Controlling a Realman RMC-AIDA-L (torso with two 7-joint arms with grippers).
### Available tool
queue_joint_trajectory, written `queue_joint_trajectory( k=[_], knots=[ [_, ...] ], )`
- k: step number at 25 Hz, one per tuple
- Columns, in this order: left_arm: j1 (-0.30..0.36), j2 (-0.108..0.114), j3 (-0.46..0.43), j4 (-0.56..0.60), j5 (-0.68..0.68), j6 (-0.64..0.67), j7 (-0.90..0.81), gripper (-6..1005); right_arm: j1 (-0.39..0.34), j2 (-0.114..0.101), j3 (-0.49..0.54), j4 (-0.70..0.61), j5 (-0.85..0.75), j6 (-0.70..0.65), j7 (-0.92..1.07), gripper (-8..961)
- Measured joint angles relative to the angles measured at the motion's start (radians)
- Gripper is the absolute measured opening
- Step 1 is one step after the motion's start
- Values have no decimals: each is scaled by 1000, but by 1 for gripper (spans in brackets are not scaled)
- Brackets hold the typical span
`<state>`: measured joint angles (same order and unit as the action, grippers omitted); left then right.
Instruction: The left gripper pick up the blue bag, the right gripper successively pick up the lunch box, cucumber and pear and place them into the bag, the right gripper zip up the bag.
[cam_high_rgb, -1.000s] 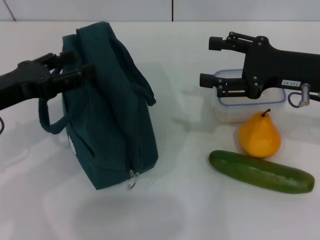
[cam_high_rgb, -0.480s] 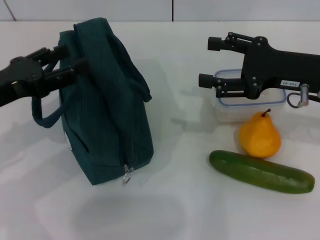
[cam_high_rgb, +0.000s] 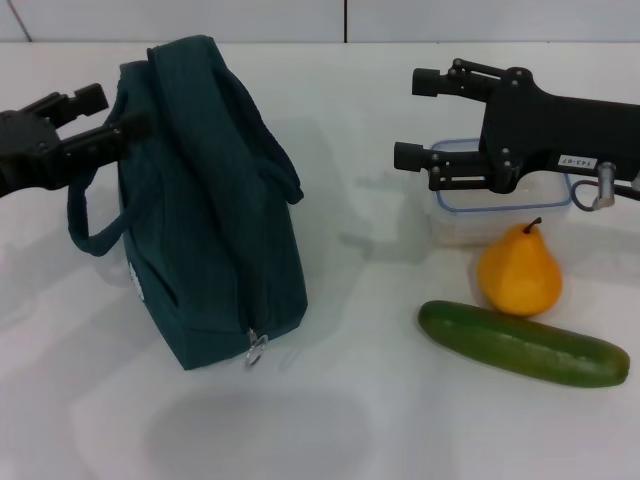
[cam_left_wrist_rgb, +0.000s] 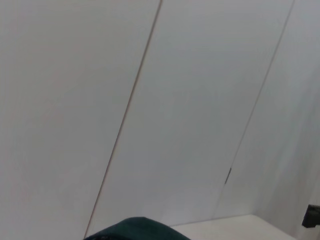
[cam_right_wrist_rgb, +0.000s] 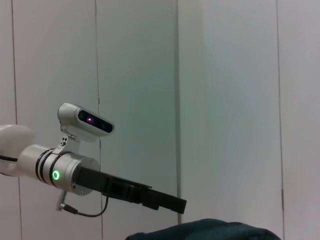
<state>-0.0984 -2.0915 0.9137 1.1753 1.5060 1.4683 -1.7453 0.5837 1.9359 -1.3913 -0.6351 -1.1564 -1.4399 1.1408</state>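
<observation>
A dark teal blue bag (cam_high_rgb: 210, 200) stands on the white table (cam_high_rgb: 330, 420), left of centre, its zipper ring (cam_high_rgb: 257, 347) hanging at the near lower corner and one rope handle (cam_high_rgb: 92, 215) looping out on its left side. The left end effector (cam_high_rgb: 100, 118) sits at the bag's upper left edge, its two black fingers spread, one above and one at the fabric; whether they touch the bag cannot be told. In the right wrist view the left arm's silver cuff (cam_right_wrist_rgb: 57, 172) shows a green light, with the bag's top edge below it.

On the right half of the table, the right end effector (cam_high_rgb: 415, 120) hovers with its fingers wide apart, holding nothing, directly over the far edge of the lunch box (cam_high_rgb: 500, 210). Just near of the lunch box stands the pear (cam_high_rgb: 518, 270), upright with its dark stem. Nearer still lies the cucumber (cam_high_rgb: 523, 343), stretched left to right beside the pear's base.
</observation>
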Motion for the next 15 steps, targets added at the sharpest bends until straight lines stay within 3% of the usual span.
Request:
queue_joint_trajectory(
  k=[5,15],
  knots=[
    [-3,0,27,7,18,-41,-25,865,1,0,0,0,1,5,0,853],
    [-71,1,35,5,125,-96,-142,849,1,10,10,0,-3,32,-8,853]
  ],
)
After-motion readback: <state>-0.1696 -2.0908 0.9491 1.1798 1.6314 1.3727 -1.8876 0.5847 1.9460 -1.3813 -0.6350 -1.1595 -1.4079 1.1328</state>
